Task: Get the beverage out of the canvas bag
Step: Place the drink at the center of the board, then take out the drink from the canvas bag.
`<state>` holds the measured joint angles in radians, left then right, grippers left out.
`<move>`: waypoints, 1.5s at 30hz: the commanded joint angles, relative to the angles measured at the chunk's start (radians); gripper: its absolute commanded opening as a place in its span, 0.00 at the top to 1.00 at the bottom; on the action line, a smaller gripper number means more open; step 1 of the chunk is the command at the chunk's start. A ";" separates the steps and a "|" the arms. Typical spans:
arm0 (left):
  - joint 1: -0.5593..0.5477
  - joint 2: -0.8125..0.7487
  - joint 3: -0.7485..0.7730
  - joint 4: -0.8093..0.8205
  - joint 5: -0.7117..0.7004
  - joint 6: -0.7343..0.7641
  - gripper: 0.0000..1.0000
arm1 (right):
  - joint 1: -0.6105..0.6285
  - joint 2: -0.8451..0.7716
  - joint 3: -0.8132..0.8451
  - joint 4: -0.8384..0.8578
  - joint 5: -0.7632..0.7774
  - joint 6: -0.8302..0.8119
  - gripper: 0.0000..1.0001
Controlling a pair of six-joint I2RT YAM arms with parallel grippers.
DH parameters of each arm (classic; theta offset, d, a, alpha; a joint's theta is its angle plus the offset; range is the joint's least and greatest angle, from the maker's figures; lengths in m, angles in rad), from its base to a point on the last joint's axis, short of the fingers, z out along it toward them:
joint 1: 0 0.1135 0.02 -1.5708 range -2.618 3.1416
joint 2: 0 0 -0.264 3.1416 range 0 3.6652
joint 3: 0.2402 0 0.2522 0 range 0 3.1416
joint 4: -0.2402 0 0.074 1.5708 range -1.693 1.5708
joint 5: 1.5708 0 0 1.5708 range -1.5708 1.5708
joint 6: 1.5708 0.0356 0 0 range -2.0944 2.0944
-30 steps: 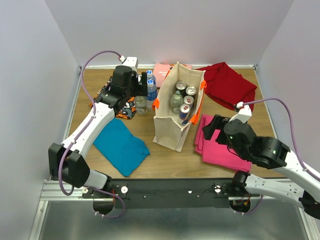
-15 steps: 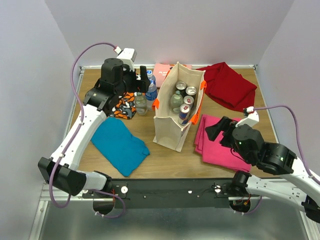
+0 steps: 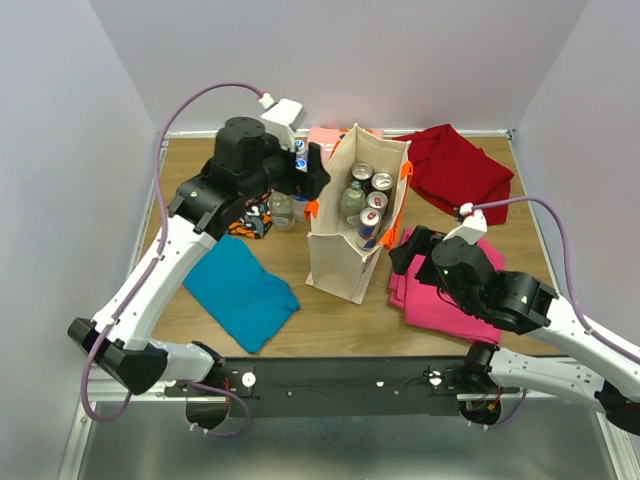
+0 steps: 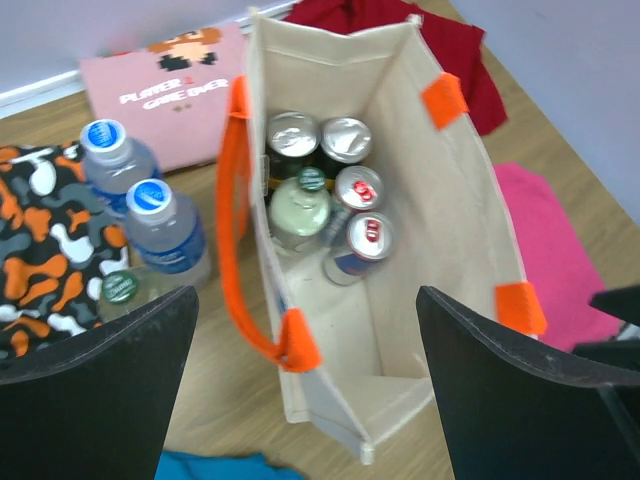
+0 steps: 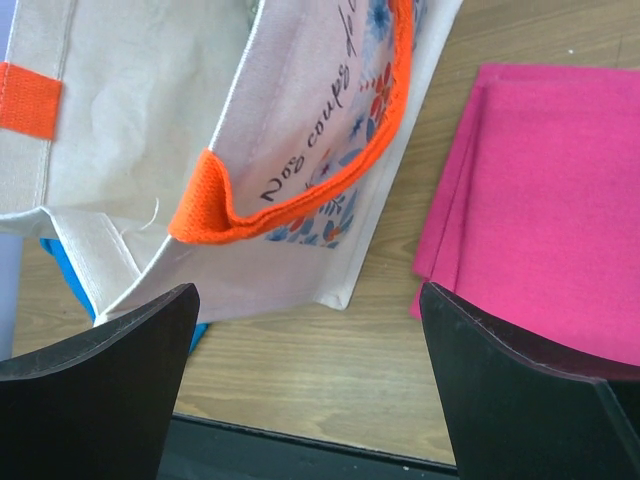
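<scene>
The beige canvas bag [image 3: 345, 255] with orange handles stands upright at the table's centre and shows open from above in the left wrist view [image 4: 440, 220]. Inside it are several cans [image 4: 368, 231] and a green-capped bottle [image 4: 300, 205]. My left gripper [image 3: 312, 172] is open and empty, above the bag's left rim; in its wrist view [image 4: 305, 300] the jaws stand wide apart over the left handle [image 4: 232, 230]. My right gripper [image 3: 403, 252] is open and empty beside the bag's right side. Its wrist view [image 5: 307, 300] shows the printed side [image 5: 330, 190] and an orange handle [image 5: 290, 205].
Two blue-capped water bottles [image 4: 165, 225] and a green-capped bottle [image 4: 120, 287] stand left of the bag by a patterned cloth [image 4: 40, 250]. A teal cloth [image 3: 240, 290] lies front left, a pink cloth [image 3: 440, 300] right of the bag, a red cloth [image 3: 460, 170] back right and a pink printed cloth [image 4: 170, 90] behind.
My left gripper has swung right from the bottles to the bag's left rim. My right gripper has moved left, close to the bag's right side.
</scene>
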<state>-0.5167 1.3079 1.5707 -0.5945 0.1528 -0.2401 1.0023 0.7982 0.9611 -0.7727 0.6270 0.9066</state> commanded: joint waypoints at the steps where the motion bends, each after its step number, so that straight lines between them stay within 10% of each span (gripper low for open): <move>1: -0.129 0.048 0.069 -0.074 -0.087 0.055 0.01 | 0.004 0.038 0.036 0.078 0.071 -0.064 0.00; 14: -0.190 0.076 0.066 -0.051 -0.079 0.024 0.02 | -0.036 0.159 0.093 0.210 0.094 -0.166 0.00; 26: -0.230 0.125 0.089 -0.083 -0.087 0.045 0.03 | -0.317 0.288 0.111 0.228 -0.312 -0.250 0.00; 45: -0.296 0.218 0.120 -0.091 -0.050 0.073 0.05 | -0.317 0.082 -0.093 0.250 -0.400 -0.247 0.00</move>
<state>-0.8104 1.5063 1.6913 -0.6903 0.0868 -0.1761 0.6868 0.9043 0.8959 -0.5262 0.2646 0.6708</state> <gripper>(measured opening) 0.950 0.998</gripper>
